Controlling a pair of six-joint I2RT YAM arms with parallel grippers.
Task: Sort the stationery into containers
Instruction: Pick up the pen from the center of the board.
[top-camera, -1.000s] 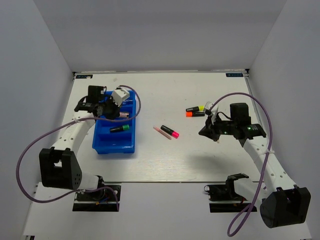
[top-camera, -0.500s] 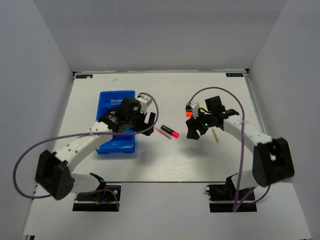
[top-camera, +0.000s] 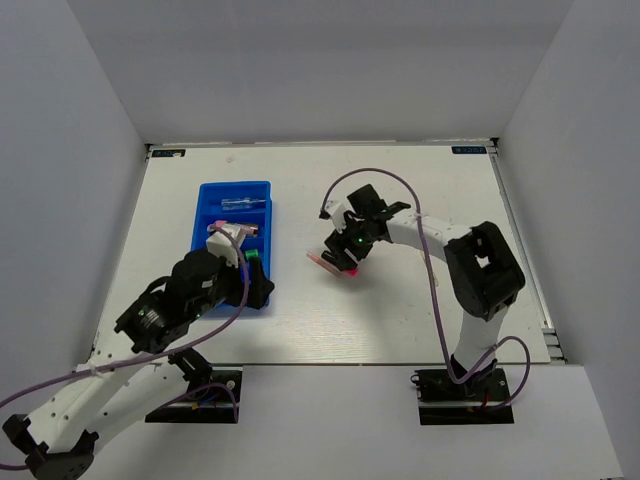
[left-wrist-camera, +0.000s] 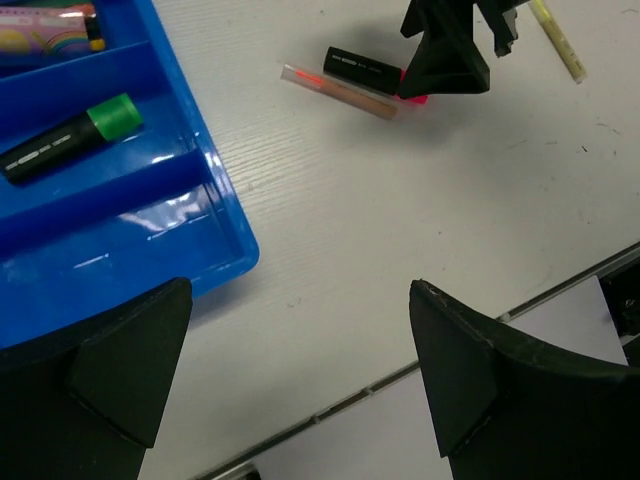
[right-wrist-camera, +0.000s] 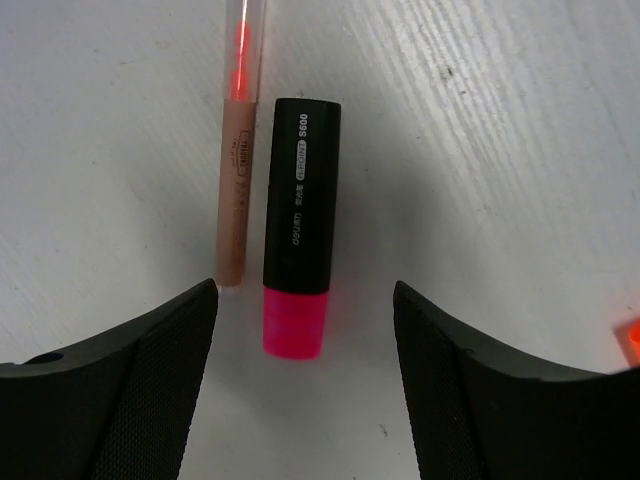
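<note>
The blue tray (top-camera: 232, 300) lies at the left and holds a clear-blue tube (top-camera: 240, 203), a pink tube (left-wrist-camera: 40, 20) and a green-capped highlighter (left-wrist-camera: 70, 140). My left gripper (left-wrist-camera: 300, 287) is open and empty, above the bare table just off the tray's near right corner. On the table's middle a black highlighter with a pink cap (right-wrist-camera: 298, 225) lies beside a thin pink stick (right-wrist-camera: 238, 150). My right gripper (right-wrist-camera: 305, 290) hangs open right over the pink cap, one finger on each side, touching nothing. A pale-yellow stick (left-wrist-camera: 558, 40) lies further right.
An orange tip (right-wrist-camera: 632, 335) shows at the right edge of the right wrist view. The right arm (top-camera: 430, 235) stretches across the middle of the table and hides what lies under it. The table's near edge (left-wrist-camera: 420, 370) runs just below my left gripper.
The left arm has drawn back from over the tray towards the near edge and its gripper has opened. The right gripper has swung left to the pink-capped highlighter and opened.
</note>
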